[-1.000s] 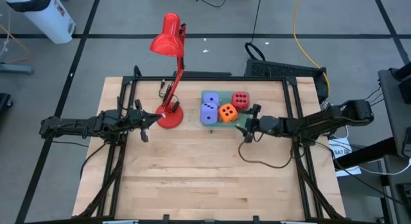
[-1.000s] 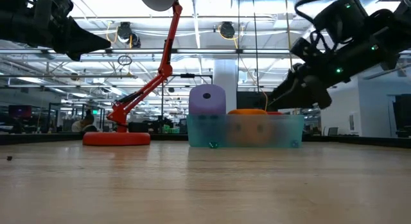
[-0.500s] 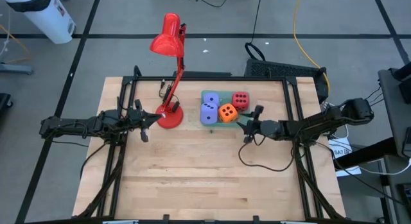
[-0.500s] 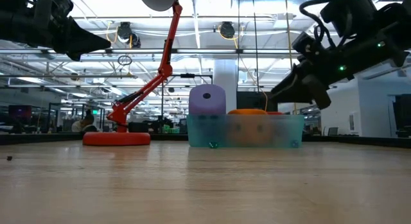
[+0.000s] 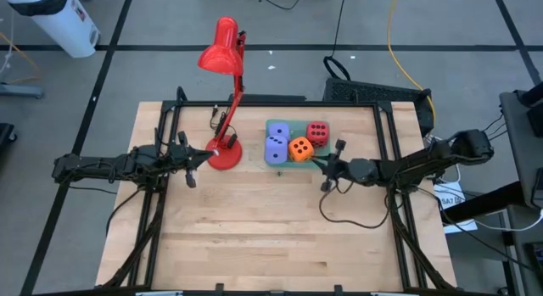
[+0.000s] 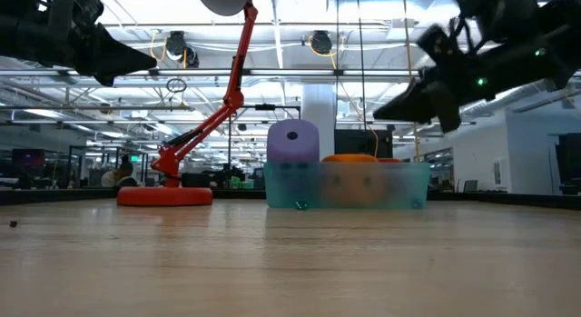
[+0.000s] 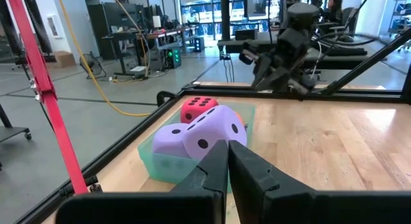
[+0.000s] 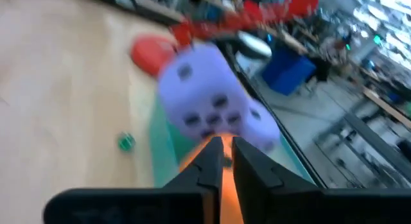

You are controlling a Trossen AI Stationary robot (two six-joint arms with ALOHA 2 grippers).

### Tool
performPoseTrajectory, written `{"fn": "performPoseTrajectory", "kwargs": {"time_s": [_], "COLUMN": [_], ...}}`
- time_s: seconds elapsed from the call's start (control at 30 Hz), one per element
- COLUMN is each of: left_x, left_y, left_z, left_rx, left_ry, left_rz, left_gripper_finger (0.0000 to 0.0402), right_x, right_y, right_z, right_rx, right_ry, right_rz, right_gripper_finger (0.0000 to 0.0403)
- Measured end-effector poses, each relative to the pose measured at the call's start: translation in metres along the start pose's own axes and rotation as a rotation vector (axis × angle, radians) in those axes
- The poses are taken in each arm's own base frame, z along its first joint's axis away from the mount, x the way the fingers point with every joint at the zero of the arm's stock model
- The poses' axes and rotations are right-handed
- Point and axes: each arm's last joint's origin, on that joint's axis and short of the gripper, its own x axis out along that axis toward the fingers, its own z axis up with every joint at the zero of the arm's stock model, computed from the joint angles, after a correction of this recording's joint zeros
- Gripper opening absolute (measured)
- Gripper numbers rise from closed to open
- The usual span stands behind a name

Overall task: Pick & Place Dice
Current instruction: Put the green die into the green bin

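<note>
The right gripper [image 5: 321, 173] hangs in the air just beside the near right corner of the pale green tray [image 5: 281, 159], its fingers [image 8: 209, 161] pressed together on nothing and touching no die. In the tray, the orange die [image 5: 300, 148] sits at the near right, a lavender-blue die [image 5: 276, 148] at the near left with the second lavender-blue die [image 5: 280, 129] behind it, mostly visible from above, and the red die [image 5: 318, 131] at the far right. In the low view the frosted tray wall blurs the dice; only one lavender top and an orange sliver rise clear of it, and the red die barely shows. The left gripper [image 5: 202, 156], clenched and empty, waits beside the red lamp's base [image 5: 226, 155]. No label or writing can be read on any item.
</note>
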Motion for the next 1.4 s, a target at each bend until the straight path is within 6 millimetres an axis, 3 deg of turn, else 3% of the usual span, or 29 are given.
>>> {"fn": "performPoseTrajectory", "kwargs": {"time_s": [0.13, 0.27, 0.37, 0.47, 0.77, 1.4], "left_x": [0.0, 0.0, 0.0, 0.0, 0.0, 0.0], "left_y": [0.0, 0.0, 0.0, 0.0, 0.0, 0.0], "left_z": [0.0, 0.0, -0.001, -0.001, -0.001, -0.001], "left_rx": [-0.001, -0.003, -0.003, -0.003, 0.001, -0.023], "left_ry": [0.0, 0.005, 0.006, 0.007, 0.006, 0.008], "left_rz": [0.0, -0.001, -0.002, -0.003, -0.002, -0.002], "left_gripper_finger": [0.0026, 0.0026, 0.0026, 0.0026, 0.0026, 0.0026], "right_x": [-0.011, -0.032, -0.049, -0.062, -0.072, -0.094], "right_y": [0.001, -0.011, -0.022, -0.033, -0.033, -0.04], "right_z": [0.017, 0.037, 0.044, 0.045, 0.015, -0.01], "right_rx": [0.098, 0.22, 0.27, 0.329, 0.461, 0.455], "right_ry": [-0.128, -0.276, -0.351, -0.358, -0.335, -0.48], "right_rz": [0.017, 0.137, 0.261, 0.279, 0.291, 0.246], "right_gripper_finger": [0.0019, 0.0011, 0.0004, 0.0001, 0.0001, 0.0001]}}
